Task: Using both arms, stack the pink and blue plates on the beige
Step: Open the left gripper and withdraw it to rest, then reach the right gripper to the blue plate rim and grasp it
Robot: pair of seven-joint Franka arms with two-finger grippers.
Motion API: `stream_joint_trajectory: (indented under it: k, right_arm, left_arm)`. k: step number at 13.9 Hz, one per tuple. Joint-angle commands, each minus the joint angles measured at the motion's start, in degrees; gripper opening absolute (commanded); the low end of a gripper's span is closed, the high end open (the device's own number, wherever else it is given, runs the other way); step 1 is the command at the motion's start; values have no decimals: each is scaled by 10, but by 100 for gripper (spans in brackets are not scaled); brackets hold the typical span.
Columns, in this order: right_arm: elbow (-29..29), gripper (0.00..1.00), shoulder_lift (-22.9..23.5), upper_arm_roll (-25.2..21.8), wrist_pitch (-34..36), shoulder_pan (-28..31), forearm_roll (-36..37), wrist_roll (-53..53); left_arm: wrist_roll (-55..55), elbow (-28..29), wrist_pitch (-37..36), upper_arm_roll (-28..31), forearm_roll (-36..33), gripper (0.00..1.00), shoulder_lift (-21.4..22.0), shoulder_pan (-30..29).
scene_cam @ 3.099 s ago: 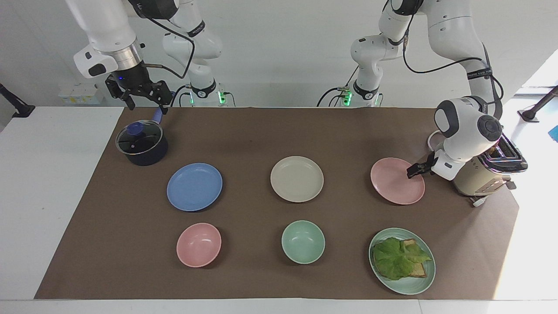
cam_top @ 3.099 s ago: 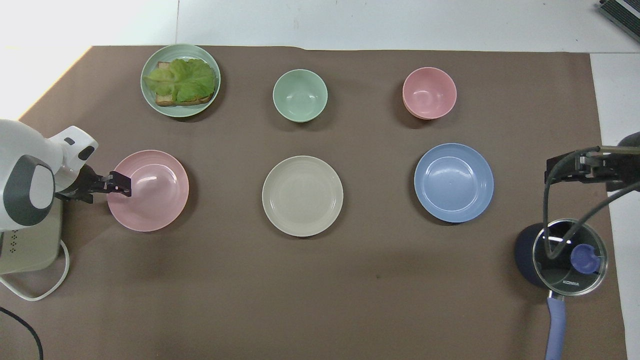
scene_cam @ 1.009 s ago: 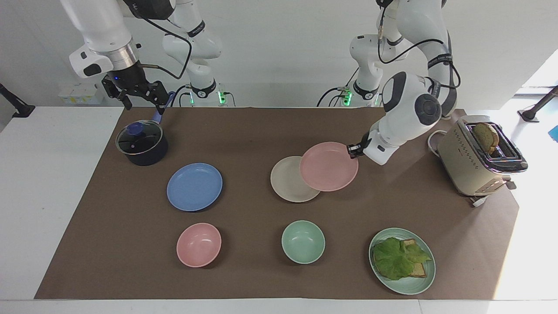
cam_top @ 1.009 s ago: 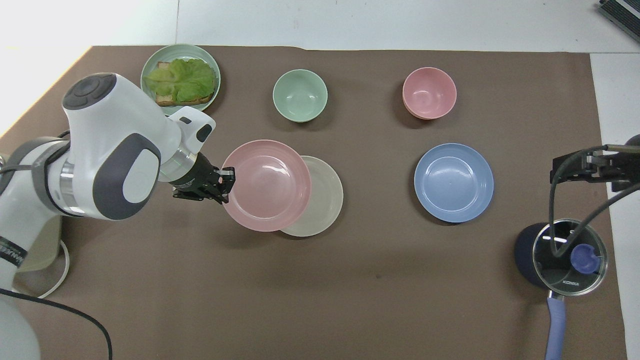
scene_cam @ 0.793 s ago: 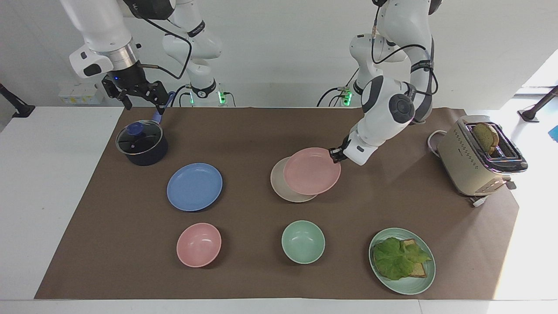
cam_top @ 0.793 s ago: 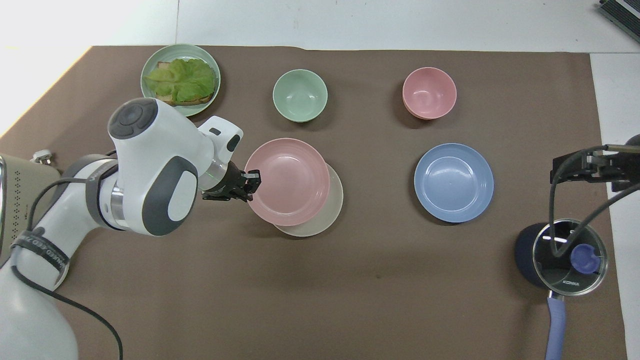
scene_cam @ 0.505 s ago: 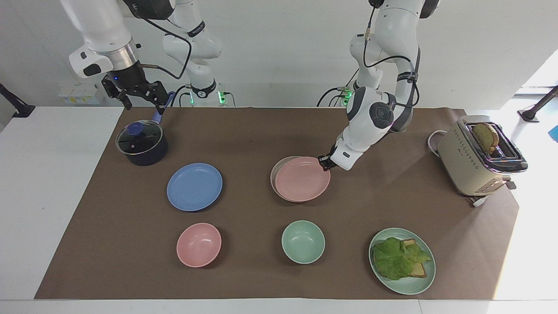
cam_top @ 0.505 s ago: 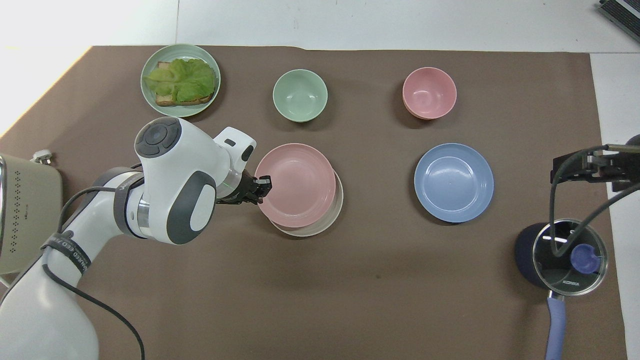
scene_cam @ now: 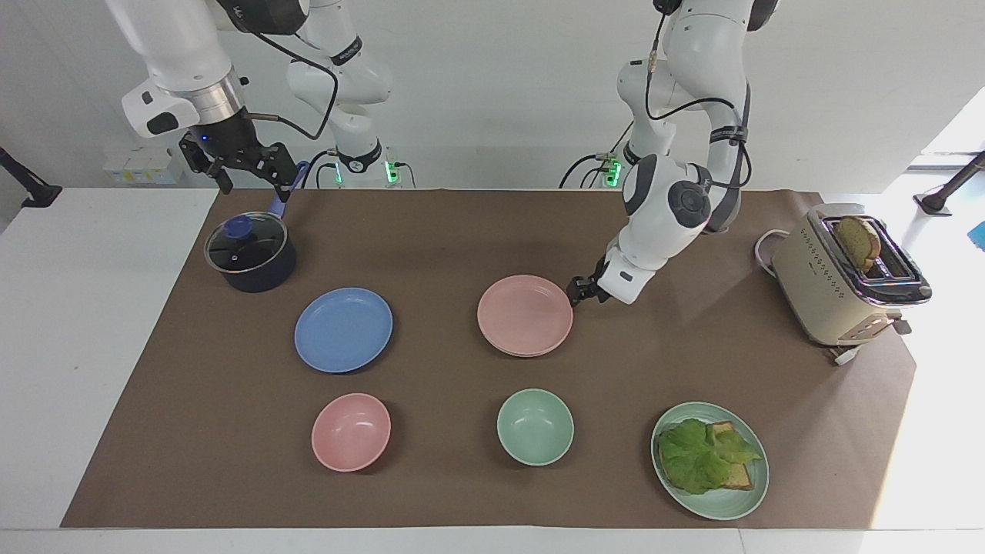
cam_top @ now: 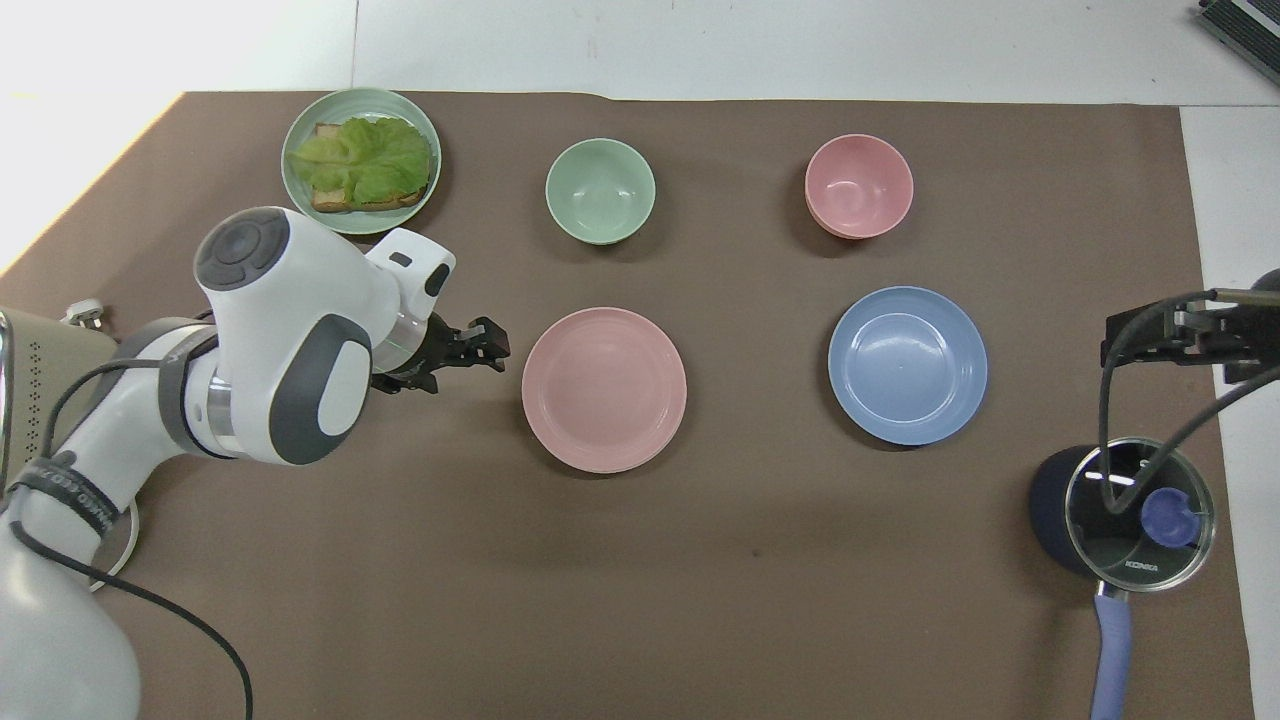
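While the pink plate (scene_cam: 525,315) sits squarely on the beige plate (scene_cam: 531,354), of which only a thin pale edge shows under it in the facing view, my left gripper (scene_cam: 579,292) hangs just beside the stack at the rim toward my left arm's end of the table, clear of the plate and with nothing in it. In the overhead view that gripper (cam_top: 488,348) shows its two fingers (cam_top: 478,326) parted, so it stands open and empty. The stack lies in the middle of the brown mat (scene_cam: 431,238). The blue plate (scene_cam: 343,330) lies flat on the mat beside the stack, well apart from it, toward my right arm's end, and nothing touches it. My right arm waits: its gripper (scene_cam: 248,172) is up in the air beside the pot (scene_cam: 251,253), fingers spread and holding nothing. The pot, with its glass lid on, stands nearer to me than the blue plate. Farther from me than the plates sit a pink bowl (scene_cam: 351,432), a green bowl (scene_cam: 535,426) and a green plate (scene_cam: 722,504) carrying lettuce on toast. A toaster (scene_cam: 843,281) with a slice in its slot stands at my left arm's end of the table.
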State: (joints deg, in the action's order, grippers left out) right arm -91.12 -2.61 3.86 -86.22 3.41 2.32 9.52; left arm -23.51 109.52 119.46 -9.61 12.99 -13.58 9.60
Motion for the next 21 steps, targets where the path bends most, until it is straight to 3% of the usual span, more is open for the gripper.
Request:
stream_joint_trajectory:
  k: [1,4,8,15,21]
  right_arm:
    - [-10,100,-11,-1,-5,7,-14,-18]
    - [-9,100,-11,0,-6,6,-14,-18]
    - [-9,100,-11,-1,-7,7,-14,-17]
    - [-54,100,-22,-3,-70,13,-14,-15]
    - [-182,100,-13,-3,-225,27,-14,-19]
  left_arm:
    - [48,-26,-42,-1,-64,100,12,-61]
    - [135,-59,-68,0,-127,100,29,-115]
    - [245,-161,-165,-1,-135,100,33,-174]
    - [218,-169,-212,-15,-130,100,101,-158]
    - [217,-169,-212,-8,-129,100,102,-180]
